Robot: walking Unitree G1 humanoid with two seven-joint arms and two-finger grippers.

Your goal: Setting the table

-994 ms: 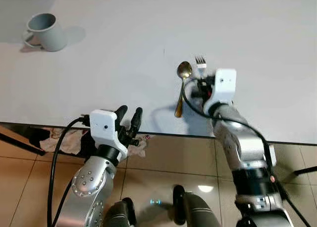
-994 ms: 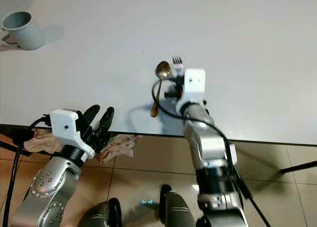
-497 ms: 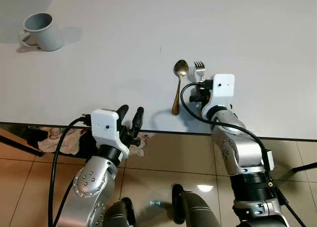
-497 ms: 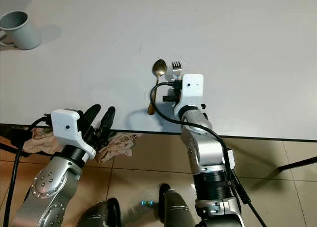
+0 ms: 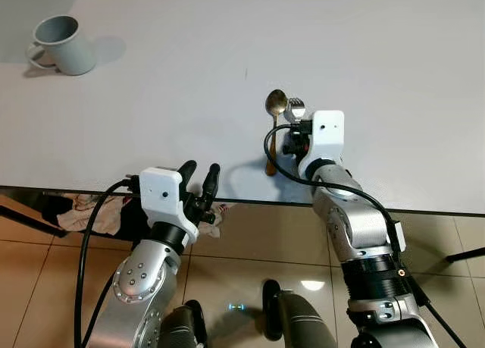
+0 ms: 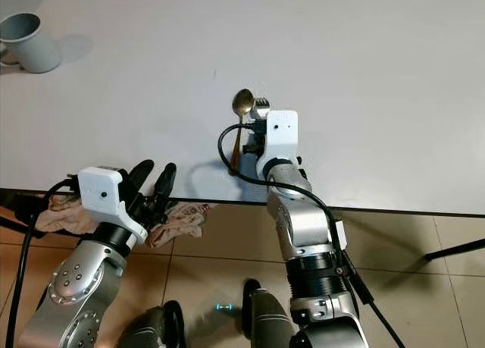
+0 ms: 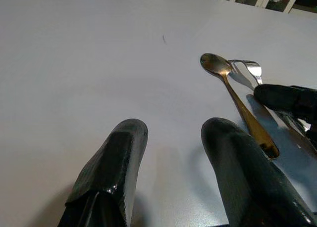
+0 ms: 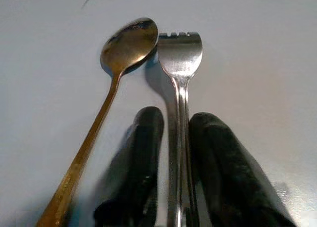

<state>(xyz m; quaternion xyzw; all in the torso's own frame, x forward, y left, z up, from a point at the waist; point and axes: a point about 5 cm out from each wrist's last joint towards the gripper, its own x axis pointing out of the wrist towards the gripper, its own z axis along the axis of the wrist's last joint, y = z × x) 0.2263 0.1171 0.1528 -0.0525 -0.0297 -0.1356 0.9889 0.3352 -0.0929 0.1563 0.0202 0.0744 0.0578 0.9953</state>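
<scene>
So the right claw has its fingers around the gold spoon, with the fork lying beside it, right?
Not quite. The right claw has its fingers around the silver fork; the gold spoon lies beside it on the table. The right wrist view shows this.

Sliding left across the table [image 5: 151, 83] with the right gripper [image 8: 174, 138], fingers clamped on the fork [image 8: 179, 64]. Closing the gap to the gold spoon [image 8: 106, 88], fork head now touching the spoon's bowl.
</scene>
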